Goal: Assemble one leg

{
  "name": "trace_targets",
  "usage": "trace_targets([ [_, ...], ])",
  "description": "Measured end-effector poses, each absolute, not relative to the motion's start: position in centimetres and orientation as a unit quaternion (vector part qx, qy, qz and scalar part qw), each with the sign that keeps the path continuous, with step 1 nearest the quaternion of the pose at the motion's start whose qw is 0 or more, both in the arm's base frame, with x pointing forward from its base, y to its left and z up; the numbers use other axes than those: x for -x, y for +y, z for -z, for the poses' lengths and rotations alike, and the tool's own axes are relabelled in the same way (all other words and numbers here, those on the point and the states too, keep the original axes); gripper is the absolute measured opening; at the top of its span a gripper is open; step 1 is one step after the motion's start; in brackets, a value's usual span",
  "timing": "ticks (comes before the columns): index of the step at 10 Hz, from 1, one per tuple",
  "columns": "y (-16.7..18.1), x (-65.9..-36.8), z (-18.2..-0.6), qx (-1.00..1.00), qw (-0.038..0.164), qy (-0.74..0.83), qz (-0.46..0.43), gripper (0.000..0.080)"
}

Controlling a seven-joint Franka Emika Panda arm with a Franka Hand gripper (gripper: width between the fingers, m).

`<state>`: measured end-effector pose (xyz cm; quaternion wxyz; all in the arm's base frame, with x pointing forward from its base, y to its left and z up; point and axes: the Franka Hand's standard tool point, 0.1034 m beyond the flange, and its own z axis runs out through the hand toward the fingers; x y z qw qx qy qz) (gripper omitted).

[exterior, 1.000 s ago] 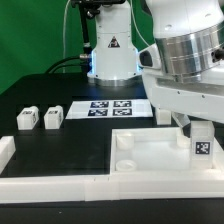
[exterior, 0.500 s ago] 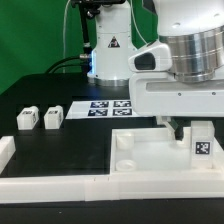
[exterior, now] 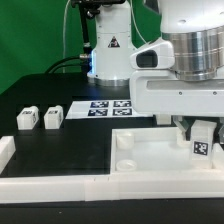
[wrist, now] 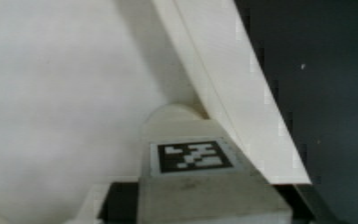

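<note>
The leg (exterior: pixel 203 142), a small white block with a black-and-white tag, stands upright at the right end of the large white tray-like piece (exterior: pixel 150 152). My gripper (exterior: pixel 197 128) is straight above it, with its fingers down on either side of its top. In the wrist view the leg (wrist: pixel 197 155) fills the gap between the two dark fingers (wrist: pixel 126 200), which lie against its sides. The tray piece's raised rim (wrist: pixel 208 60) runs past the leg. Two more legs (exterior: pixel 26 118) (exterior: pixel 52 116) lie on the black table at the exterior view's left.
The marker board (exterior: pixel 112 107) lies behind the tray piece, in front of the arm's base (exterior: pixel 110 55). A white bracket (exterior: pixel 5 152) and a white ledge (exterior: pixel 50 186) border the table's front left.
The gripper body has turned from tilted to square and shifted toward the exterior view's right and down, so its fingers now sit around the leg. The leg has barely moved.
</note>
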<state>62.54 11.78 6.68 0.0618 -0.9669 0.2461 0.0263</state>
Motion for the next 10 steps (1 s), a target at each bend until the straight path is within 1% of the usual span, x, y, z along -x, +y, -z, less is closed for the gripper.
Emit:
trace_targets([
  [1,11.80,-62.55,-6.68,0.953,0.060,0.296,-0.029,0.0297],
  [2,11.74,-62.59,-6.70,0.933,0.064,0.352,-0.034,0.0297],
  [4,11.54,-62.70,-6.67,0.869,0.077,0.486,-0.052,0.0297],
  [7,11.83,-62.79,-6.63,0.742,0.088,0.659,-0.083,0.0296],
  [9,11.87,-62.81,-6.59,0.677,0.085,0.725,-0.094,0.0296],
  [10,11.95,-62.79,-6.56,0.635,0.080,0.762,-0.100,0.0296],
])
